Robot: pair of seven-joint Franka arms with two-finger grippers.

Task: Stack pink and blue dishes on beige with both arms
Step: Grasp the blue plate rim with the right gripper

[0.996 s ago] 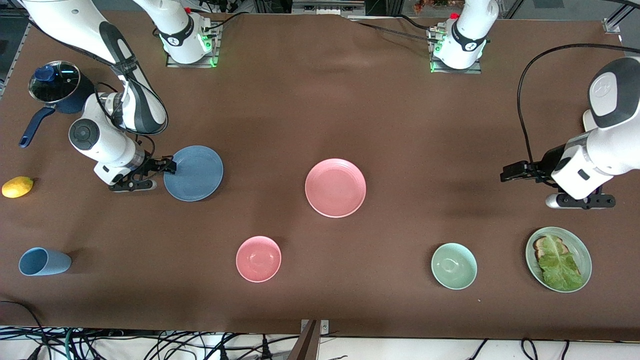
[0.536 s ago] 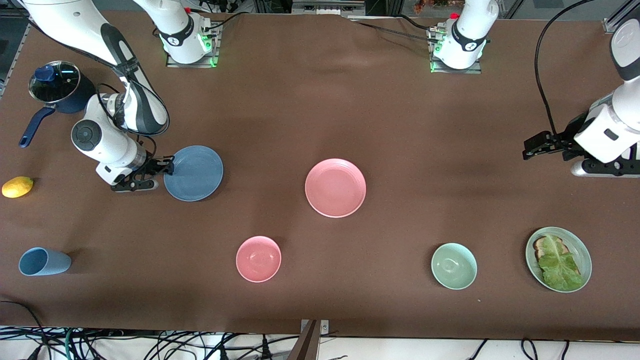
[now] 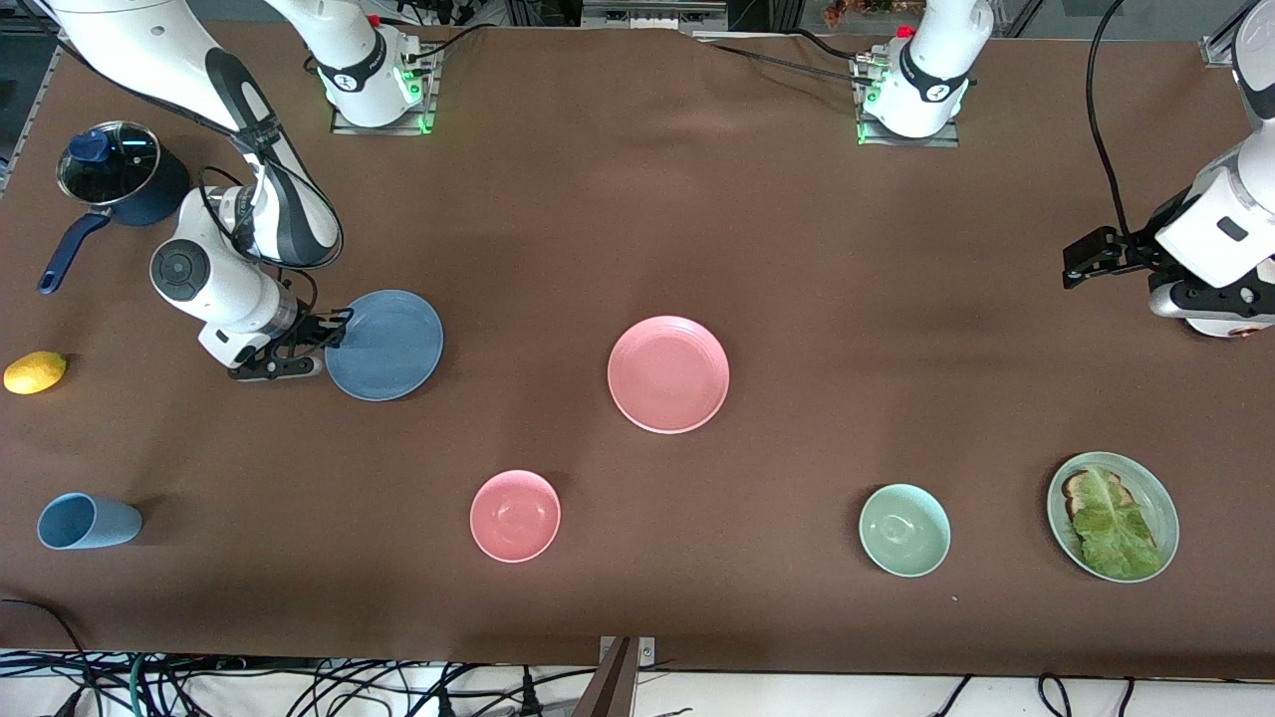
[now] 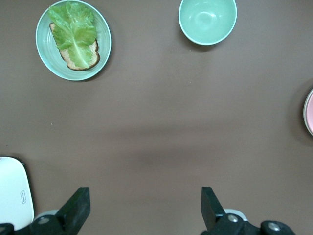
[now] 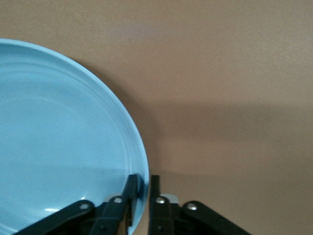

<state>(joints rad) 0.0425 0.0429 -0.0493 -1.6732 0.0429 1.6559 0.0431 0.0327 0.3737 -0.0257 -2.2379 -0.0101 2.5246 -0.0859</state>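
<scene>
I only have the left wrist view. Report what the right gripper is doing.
Observer: The right gripper is shut on the rim of the blue plate, which sits on the table toward the right arm's end.
Operator: Now locate the beige plate for me.
Observer: No beige plate shows in any view. The pink plate lies at mid-table with nothing on it.
Operator: Tell me where my own gripper is.
Observer: The left gripper hangs open over the table at the left arm's end, holding nothing.
</scene>
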